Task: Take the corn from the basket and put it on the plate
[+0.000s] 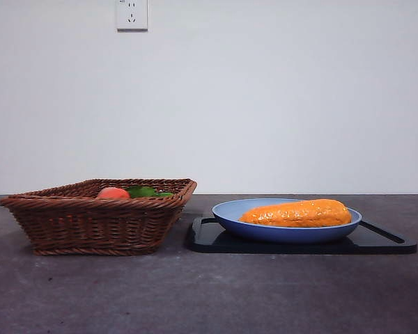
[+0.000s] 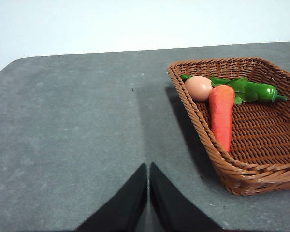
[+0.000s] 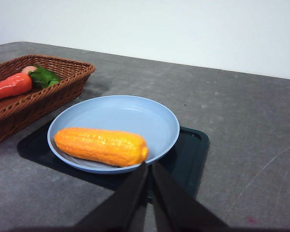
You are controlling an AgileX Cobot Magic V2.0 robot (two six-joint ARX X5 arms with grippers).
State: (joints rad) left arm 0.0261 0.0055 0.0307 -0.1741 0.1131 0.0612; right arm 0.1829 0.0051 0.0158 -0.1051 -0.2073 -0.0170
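Now corn [image 1: 297,213] lies on plate [image 1: 226,212] (both claws empty).

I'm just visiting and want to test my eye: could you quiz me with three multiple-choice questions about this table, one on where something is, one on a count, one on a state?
1. Where is the corn?
A. in the basket
B. on the blue plate
C. on the bare table

2. How many things lie in the basket?
A. one
B. three
C. five

3. How do the right gripper's jaws stand?
A. closed, empty
B. closed on the corn
C. wide open

Answers:
1. B, it rests on the plate.
2. B: carrot, egg, green pepper.
3. A, jaws meet short of the corn.
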